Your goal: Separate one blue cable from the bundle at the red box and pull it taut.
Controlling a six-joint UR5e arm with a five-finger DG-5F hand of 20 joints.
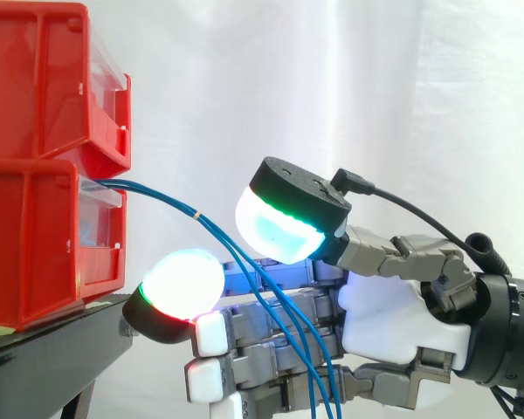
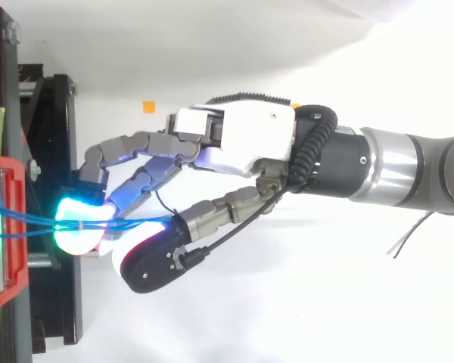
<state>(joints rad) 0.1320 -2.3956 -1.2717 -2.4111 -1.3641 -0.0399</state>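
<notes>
Side view: blue cables (image 1: 170,199) leave the front of the lower red box (image 1: 44,244), arc down to the right and drop across the hand (image 1: 393,314). The box sits on a black stand (image 1: 52,349). Fingers are half curled, with the thumb raised apart from the lit fingertips (image 1: 182,281). The strands run through that gap and nothing is pinched.

Top view: the strands lie close together from box (image 2: 0,287) to thumb, crossing one glowing pad.

Judgement: the cable is thin, light, springy and smooth, so it is likely to slip and drag its neighbours. Best hold is one outer strand where they fan out, pinched pad to pad.
</notes>
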